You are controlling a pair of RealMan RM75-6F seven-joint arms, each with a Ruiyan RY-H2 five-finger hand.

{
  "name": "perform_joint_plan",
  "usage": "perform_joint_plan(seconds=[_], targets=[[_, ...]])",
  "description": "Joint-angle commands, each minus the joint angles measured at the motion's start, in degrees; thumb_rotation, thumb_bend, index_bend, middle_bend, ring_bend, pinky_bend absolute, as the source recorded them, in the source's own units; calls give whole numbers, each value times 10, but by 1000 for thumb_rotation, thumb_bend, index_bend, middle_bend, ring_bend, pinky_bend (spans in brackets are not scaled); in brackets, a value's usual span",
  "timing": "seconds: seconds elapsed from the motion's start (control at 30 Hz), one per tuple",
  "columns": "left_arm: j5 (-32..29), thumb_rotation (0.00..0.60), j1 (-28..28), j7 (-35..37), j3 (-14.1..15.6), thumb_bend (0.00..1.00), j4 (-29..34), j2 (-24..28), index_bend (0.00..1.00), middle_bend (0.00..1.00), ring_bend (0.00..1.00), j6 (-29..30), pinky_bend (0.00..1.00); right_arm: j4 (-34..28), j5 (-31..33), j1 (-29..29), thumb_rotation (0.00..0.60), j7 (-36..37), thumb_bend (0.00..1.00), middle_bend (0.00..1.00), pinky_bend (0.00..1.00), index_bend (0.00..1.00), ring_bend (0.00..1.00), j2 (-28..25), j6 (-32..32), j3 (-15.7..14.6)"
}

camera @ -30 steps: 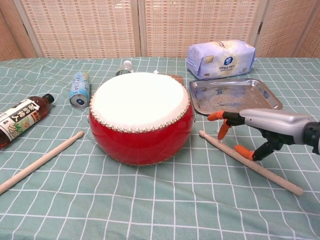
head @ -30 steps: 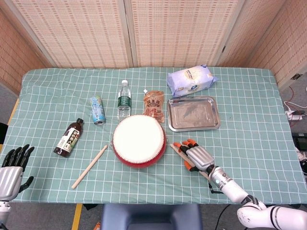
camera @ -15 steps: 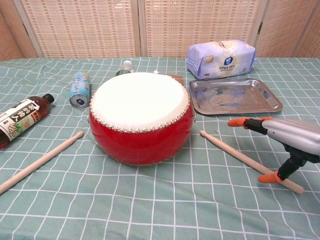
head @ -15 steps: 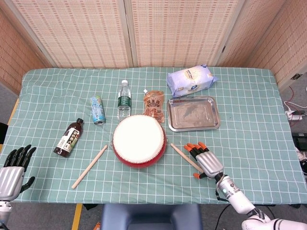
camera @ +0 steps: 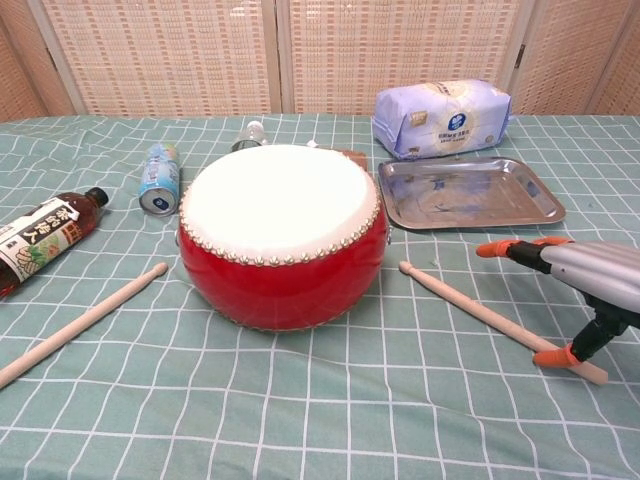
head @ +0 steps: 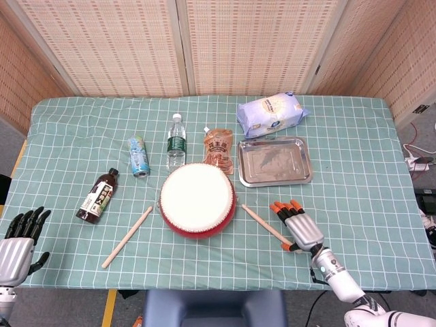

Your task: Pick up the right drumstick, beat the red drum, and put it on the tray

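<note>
The black left hand [head: 19, 240] is seen idle at the desk's near left edge, fingers apart, nothing held. The round red drum with white skin [camera: 283, 233] is not yet beaten. The pale wooden right drumstick [camera: 497, 321] lies flat on the green checked cloth, ungrasped. The silver right hand with orange fingertips [camera: 580, 290] is spread over its butt end, thumb tip at the stick. The empty steel tray [camera: 545, 203] is unused. All three steps are judged outstanding.

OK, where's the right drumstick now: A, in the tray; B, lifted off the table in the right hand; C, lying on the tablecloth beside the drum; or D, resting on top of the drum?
C: the right drumstick lies flat on the cloth right of the drum.
</note>
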State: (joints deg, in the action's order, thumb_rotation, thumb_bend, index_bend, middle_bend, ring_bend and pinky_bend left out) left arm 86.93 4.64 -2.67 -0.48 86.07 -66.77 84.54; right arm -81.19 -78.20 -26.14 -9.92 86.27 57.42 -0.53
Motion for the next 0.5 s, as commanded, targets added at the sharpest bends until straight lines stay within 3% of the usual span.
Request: perform_joint_plan(seconds=[0.03,0.5], targets=[[0,600,0,1,0,225,-2,-1,38,4,0,1,33,5,11,1,600,-4,163,16,0,0,0,-3,0,8],[-4,600,-2,9,-1,224,-13,-7,38,4,0,-2,33,51,79,-13,600,-26,167,16,0,0,0,-11,-27,48]])
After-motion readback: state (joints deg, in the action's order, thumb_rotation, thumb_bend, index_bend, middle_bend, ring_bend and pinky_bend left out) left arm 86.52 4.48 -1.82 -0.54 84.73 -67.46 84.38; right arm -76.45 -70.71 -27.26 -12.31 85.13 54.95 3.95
